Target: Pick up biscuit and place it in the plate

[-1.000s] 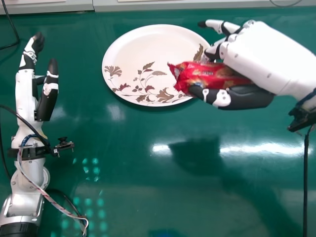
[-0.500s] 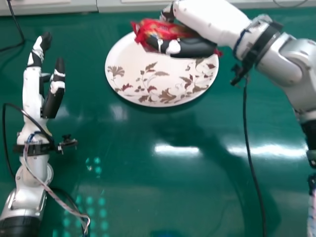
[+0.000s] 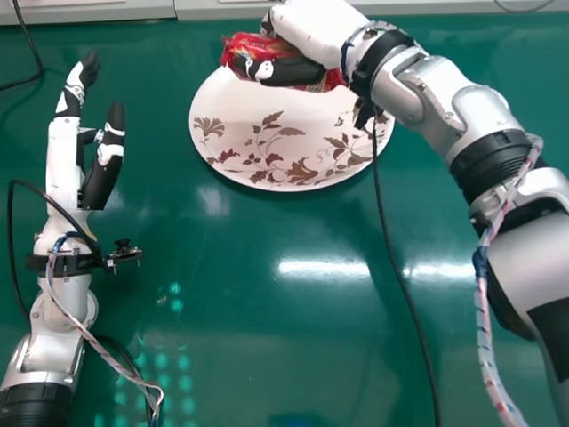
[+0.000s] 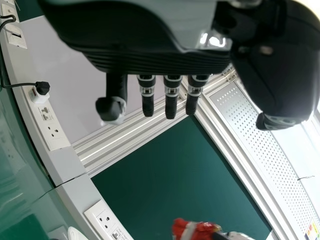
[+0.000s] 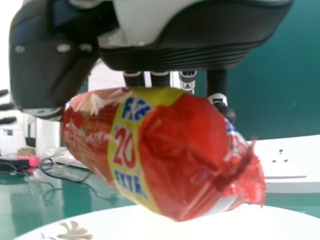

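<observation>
Nearest us is the green bench [image 3: 267, 356], glossy with streaks of reflected light, and our right arm [image 3: 533, 253] slants inward over it from the right side, a striped cable [image 3: 483, 329] running along it. Farther on, at the left, our left robot hand [image 3: 62, 165] is released, its fingers straight and its thumb apart from them. Well to the right of it lies the white plate [image 3: 267, 147] with its brown floral pattern. Above the plate's far part, our right robot hand [image 3: 307, 31] is grasping the red biscuit packet [image 3: 249, 44] between thumb and fingers; we cannot tell whether the packet touches the rim. Beyond them all runs a pale ledge [image 3: 107, 11] along the far edge
</observation>
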Motion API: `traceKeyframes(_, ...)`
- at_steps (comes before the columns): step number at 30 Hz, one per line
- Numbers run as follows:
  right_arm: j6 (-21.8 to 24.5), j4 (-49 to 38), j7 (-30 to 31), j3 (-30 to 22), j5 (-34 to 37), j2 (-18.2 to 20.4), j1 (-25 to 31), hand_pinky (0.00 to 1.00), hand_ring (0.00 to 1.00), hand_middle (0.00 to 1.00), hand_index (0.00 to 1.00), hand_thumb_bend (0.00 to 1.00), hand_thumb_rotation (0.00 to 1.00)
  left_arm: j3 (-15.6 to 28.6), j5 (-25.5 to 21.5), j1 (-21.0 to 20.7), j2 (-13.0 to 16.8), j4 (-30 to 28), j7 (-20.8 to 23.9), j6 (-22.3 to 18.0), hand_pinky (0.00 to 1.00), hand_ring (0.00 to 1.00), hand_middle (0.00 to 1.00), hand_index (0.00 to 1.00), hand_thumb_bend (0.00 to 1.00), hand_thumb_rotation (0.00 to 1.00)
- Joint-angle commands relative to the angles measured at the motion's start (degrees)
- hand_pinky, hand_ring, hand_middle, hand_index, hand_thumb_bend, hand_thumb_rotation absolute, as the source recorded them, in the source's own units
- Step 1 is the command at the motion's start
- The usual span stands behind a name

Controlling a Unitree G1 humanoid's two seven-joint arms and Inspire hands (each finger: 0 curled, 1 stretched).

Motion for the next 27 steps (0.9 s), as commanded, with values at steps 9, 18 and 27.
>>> traceKeyframes(9,2.80,8.48,-6.10,3.67,0.00,2.12,-2.87,0.06,0.42,0.48,0.50,0.51,0.00,-1.24,0.25,4.05,-2.00,3.22,1.16,0.19,0.00,1.00,1.00,1.00,0.67,1.00)
traceKeyframes(18,3.60,7.44,0.52,3.32,1.78,-0.04,-3.14,0.50,0.65,0.72,0.74,0.76,0.36,-1.44,0.37,4.22,-2.00,2.99,1.07,0.38,0.00,1.00,1.00,1.00,0.65,1.00)
traceKeyframes(27,5.86,4.71,2.82,4.47,1.02,-2.51,-2.12,0.88,0.95,0.99,1.00,1.00,0.76,-1.70,0.25,4.59,-2.33,2.43,0.92,1.02,0.00,1.00,1.00,1.00,0.66,1.00)
